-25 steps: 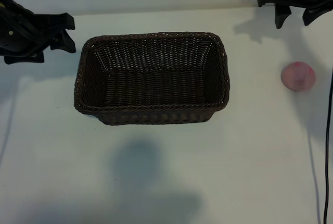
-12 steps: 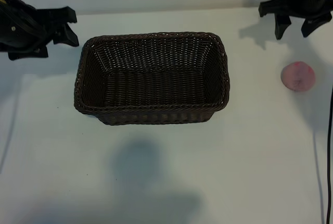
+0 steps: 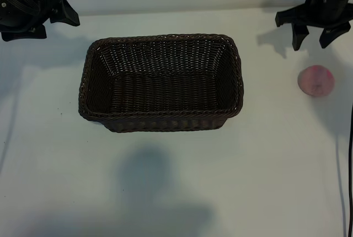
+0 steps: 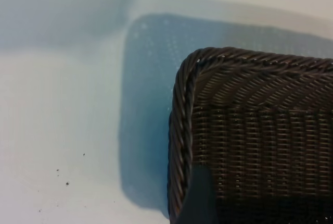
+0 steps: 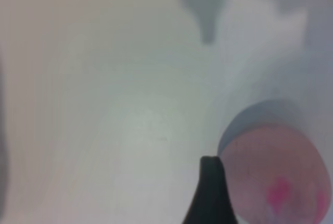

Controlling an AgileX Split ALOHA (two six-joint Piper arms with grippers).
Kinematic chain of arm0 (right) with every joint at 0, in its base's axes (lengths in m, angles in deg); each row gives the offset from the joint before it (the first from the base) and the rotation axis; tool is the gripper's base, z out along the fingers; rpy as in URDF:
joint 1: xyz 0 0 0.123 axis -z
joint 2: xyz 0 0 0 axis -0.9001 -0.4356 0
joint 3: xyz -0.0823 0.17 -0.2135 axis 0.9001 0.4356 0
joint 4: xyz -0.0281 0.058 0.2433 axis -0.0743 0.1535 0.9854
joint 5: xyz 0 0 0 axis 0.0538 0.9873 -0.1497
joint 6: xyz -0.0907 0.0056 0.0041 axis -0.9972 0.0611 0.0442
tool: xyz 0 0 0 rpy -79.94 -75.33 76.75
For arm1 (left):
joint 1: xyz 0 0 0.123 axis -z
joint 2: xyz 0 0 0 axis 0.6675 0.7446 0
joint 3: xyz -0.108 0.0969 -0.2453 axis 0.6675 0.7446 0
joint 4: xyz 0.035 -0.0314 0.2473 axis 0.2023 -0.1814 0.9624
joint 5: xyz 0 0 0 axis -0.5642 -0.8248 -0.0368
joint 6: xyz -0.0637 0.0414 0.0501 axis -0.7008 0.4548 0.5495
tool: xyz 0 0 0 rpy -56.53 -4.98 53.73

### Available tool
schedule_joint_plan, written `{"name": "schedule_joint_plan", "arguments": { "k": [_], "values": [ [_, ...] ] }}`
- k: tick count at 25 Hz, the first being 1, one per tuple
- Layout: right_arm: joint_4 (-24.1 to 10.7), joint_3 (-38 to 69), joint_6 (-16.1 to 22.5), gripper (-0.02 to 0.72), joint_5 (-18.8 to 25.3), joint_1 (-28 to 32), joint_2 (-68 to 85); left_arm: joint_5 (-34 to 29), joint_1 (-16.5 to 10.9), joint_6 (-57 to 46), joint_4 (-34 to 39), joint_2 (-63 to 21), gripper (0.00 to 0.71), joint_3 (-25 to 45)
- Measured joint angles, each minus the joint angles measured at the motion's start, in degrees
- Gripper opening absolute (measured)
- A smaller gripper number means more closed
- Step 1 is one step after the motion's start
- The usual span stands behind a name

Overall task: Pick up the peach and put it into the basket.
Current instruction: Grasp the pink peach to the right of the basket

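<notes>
1. A white table point(image 3: 176, 193) carries everything in view, with soft shadows across its near half.
2. A dark brown woven basket point(image 3: 161, 122) sits directly on it, around the middle.
3. A small pink peach point(image 3: 316, 80) rests on the bare surface, well apart from the basket, near the right edge.
4. A thin dark cable point(image 3: 348, 154) trails along that edge.
</notes>
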Motion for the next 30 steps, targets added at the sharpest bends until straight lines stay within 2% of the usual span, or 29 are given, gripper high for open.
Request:
{"name": "schedule_joint_plan", "arguments": {
  "k": [14,21,30],
  "values": [
    [-0.33,0.00,0.26,0.537,-0.06,0.88,-1.46,0.17,0.00,0.00,0.70,0.04,0.591,0.00],
    [0.73,0.16,0.26,0.537,-0.16,0.88,-1.46,-0.18,0.00,-0.13,1.08,0.04,0.591,0.00],
    [1.99,7.40,0.26,0.537,-4.95,0.88,-1.47,-2.32,0.00,-0.13,1.10,1.71,0.591,0.00]
  ]
}}
